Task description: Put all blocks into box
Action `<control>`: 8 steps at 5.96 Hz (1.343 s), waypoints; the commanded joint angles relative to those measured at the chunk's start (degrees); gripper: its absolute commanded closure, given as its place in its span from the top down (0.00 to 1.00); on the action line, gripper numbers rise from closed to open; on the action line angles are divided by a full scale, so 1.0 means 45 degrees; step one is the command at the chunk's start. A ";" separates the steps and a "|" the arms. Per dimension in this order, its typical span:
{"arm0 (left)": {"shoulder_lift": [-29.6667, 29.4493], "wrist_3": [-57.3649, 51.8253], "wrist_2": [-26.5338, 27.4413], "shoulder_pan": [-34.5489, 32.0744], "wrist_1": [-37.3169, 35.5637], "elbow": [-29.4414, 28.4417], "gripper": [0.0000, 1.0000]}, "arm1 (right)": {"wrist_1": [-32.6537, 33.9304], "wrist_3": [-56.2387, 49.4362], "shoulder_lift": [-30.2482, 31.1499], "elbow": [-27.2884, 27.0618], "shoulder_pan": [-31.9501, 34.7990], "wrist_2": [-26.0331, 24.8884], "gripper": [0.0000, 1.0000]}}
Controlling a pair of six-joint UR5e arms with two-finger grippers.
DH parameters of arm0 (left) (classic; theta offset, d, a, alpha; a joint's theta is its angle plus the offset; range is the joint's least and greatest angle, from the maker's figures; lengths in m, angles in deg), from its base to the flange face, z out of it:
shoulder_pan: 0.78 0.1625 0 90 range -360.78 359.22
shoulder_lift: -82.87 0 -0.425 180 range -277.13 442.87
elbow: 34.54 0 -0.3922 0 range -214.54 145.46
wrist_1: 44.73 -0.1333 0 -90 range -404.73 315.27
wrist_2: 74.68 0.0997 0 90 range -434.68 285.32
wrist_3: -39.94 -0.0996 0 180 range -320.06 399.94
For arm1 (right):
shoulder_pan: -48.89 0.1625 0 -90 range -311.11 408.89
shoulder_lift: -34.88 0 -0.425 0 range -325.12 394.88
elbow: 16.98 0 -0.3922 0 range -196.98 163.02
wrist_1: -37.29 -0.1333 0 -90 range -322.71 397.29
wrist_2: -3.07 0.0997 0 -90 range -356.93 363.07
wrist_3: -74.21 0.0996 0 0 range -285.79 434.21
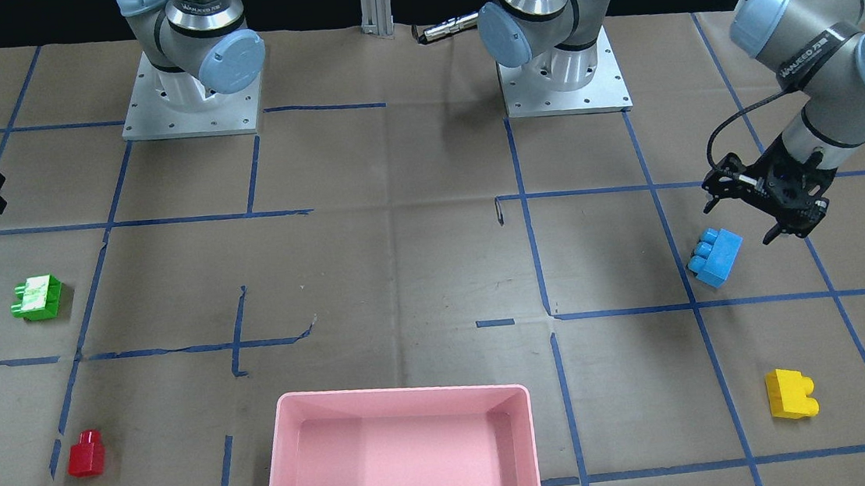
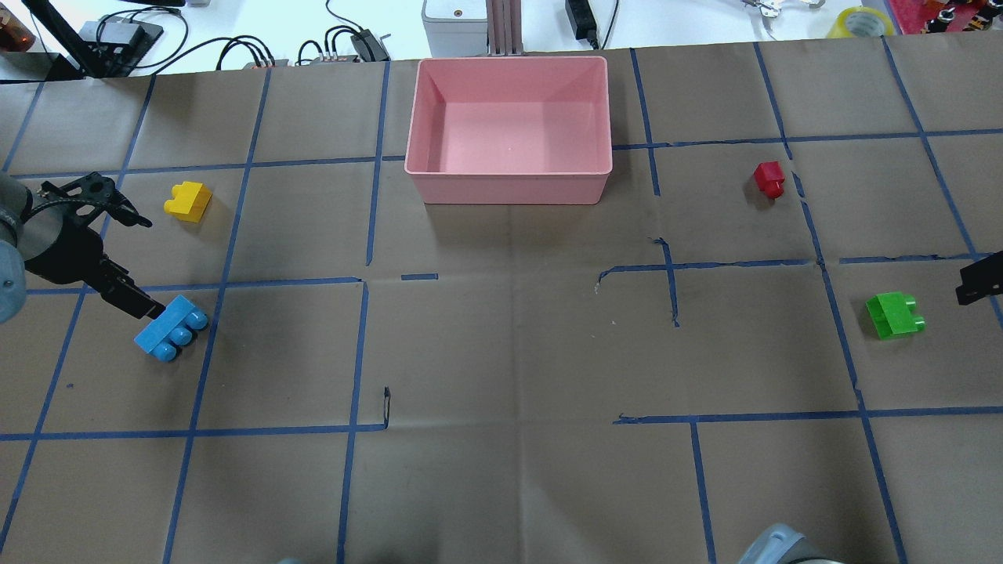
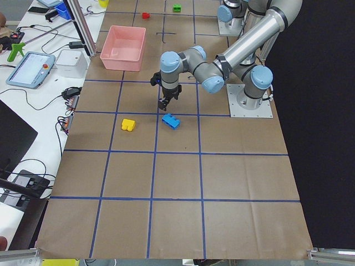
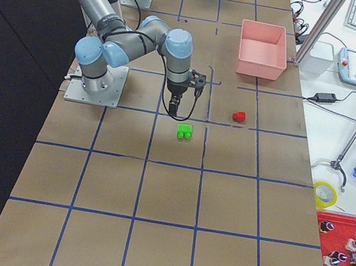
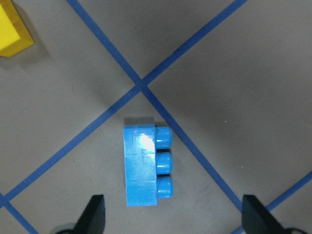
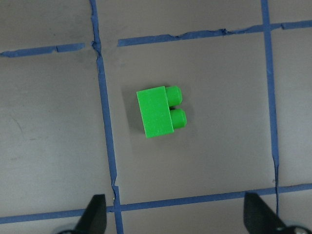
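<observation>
Jaws spread wide and holding nothing, we are hovering our left gripper (image 5: 174, 218) over the light blue brick (image 5: 141, 163), which is lying on its side askew to the tape grid with studs pointing sideways, and our right gripper (image 6: 174, 218) over the green brick (image 6: 157, 112), tipped likewise, with the yellow brick (image 2: 188, 200), red brick (image 2: 769, 178) and pink box (image 2: 509, 186) lying farther out.

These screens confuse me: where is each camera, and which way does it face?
Front-facing: across the table, facing the robot; left arm on picture's right, pink box nearest.
Overhead: behind the robot, looking forward; left gripper at left edge.
Exterior left: table's left end; left arm near, above blue block.
Exterior right: opposite end; right arm near, above green block.
Left wrist: down on blue block; fingertips below.
Right wrist: down on green block; right gripper open.
Shared: overhead and left wrist both show blue block.
</observation>
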 commanded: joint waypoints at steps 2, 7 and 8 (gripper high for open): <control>-0.1280 -0.0482 -0.0263 0.0958 -0.2283 0.1159 0.99 | 0.0837 -0.0092 -0.2257 -0.0205 -0.0031 0.0172 1.00; -0.1577 -0.0486 -0.0422 0.0322 -0.3219 0.1140 0.99 | 0.3265 -0.2355 -0.4023 -0.0243 0.0164 0.0849 1.00; -0.1616 -0.0505 -0.0441 0.0320 -0.3280 0.1159 0.99 | 0.3245 -0.2475 -0.4102 -0.0321 0.0474 0.1010 1.00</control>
